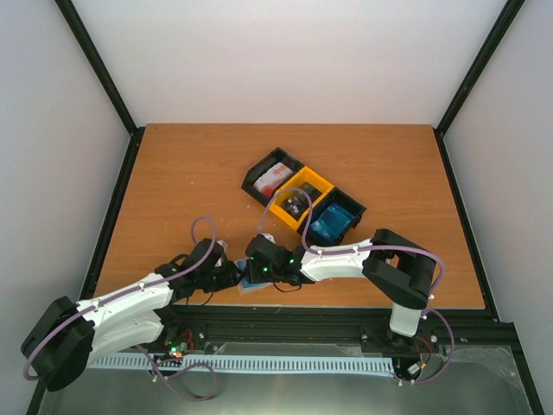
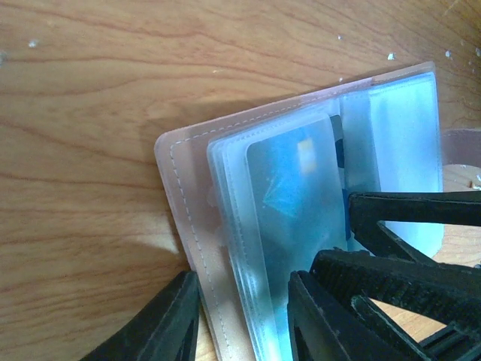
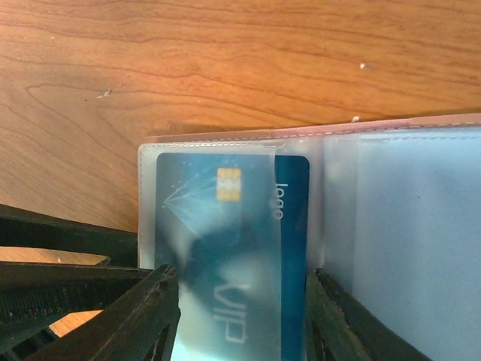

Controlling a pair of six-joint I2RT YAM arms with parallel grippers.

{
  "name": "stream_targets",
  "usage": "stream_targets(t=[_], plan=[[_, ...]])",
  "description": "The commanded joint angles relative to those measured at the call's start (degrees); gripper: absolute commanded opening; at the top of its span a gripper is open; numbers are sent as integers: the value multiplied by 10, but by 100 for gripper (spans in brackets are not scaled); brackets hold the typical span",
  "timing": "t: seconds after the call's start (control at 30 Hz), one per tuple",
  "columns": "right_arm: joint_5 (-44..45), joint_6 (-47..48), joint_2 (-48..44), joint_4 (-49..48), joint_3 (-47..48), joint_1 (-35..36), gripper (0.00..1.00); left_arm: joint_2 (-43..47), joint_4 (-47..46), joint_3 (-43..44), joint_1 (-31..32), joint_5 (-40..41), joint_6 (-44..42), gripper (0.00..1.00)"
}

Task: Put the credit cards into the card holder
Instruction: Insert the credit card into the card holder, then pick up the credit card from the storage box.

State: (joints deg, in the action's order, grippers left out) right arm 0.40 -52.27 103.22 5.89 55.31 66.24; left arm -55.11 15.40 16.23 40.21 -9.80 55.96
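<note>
Wood table [image 3: 225, 60]: open card holder [image 3: 398, 226], blue chip card [image 3: 294, 248] partway in sleeve [image 3: 147, 226].

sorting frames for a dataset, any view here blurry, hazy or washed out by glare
Top external: even light, sharp, no harsh shadows. Left wrist: the card holder has pale glare across its clear sleeves. Right wrist: the blue card is hazed by the frosted pocket, its uncovered strip crisp.

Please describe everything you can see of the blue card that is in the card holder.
The blue card is glossy plastic with a gold chip, white "VIP" lettering and faint line art. It lies flat, mostly under a frosted sleeve of the open card holder, one long strip uncovered. The right gripper has its fingers beside both long edges; contact is unclear.
</note>
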Motion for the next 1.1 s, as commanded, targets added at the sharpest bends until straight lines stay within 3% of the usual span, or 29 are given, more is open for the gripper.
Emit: stream_targets(t=[0.0,0.2,0.37,0.7,0.93,1.07], plan=[[2,0,-13,-11,-14,6,47,-4,-11,7,-1,6,-8,35],[92,19,-82,56,-7,5,50,12,31,25,-1,52,-11,39],[140,98,-165,159,21,-30,53,32,79,58,-2,99,-22,53],[72,280,-302,259,45,-237,69,19,66,173,-1,107,-53,84],[6,344,-273,289,78,-340,73,-67,40,248,-8,84,-69,89],[-36,375,-244,307,110,-367,74,-129,25,298,-34,25,-76,90]])
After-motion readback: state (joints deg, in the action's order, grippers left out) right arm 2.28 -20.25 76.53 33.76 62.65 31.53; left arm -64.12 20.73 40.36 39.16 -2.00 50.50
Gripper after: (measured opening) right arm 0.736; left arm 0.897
